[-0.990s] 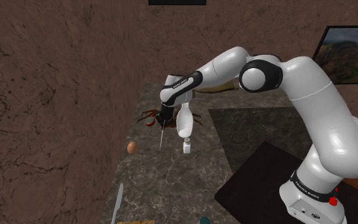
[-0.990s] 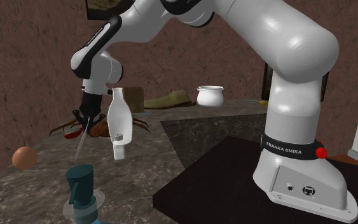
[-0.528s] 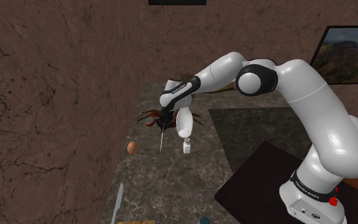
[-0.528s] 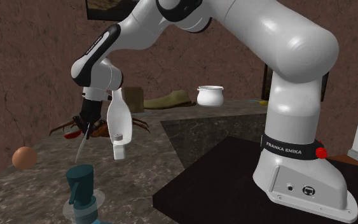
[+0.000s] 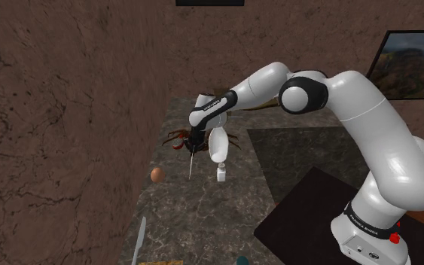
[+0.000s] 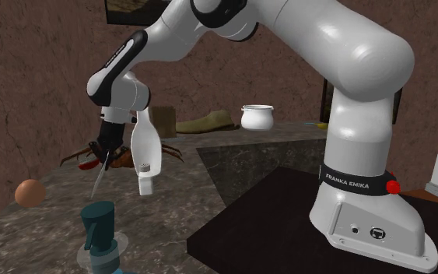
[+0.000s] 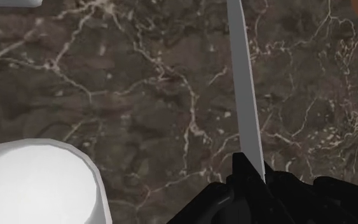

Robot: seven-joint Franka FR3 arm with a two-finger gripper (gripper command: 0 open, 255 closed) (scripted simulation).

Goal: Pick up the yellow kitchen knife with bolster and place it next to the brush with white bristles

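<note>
The gripper (image 5: pixel 194 143), clamped on the knife (image 5: pixel 191 164), has barely moved this past second. Its blade hangs just beside the white brush (image 5: pixel 218 147); lowering looks next.

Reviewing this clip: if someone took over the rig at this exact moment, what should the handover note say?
Gripper: shut on the knife. The grey blade hangs point-down over the marble counter, and the handle is hidden in the grip.
White brush: stands upright on the counter right beside the gripper, apart from the blade.
Done: the knife is grasped. I cannot tell whether its tip clears the counter.
Left: lay the knife down next to the brush and release it.
Also there: a second knife lying toward the shoulder view's bottom, and a brown ball.
</note>
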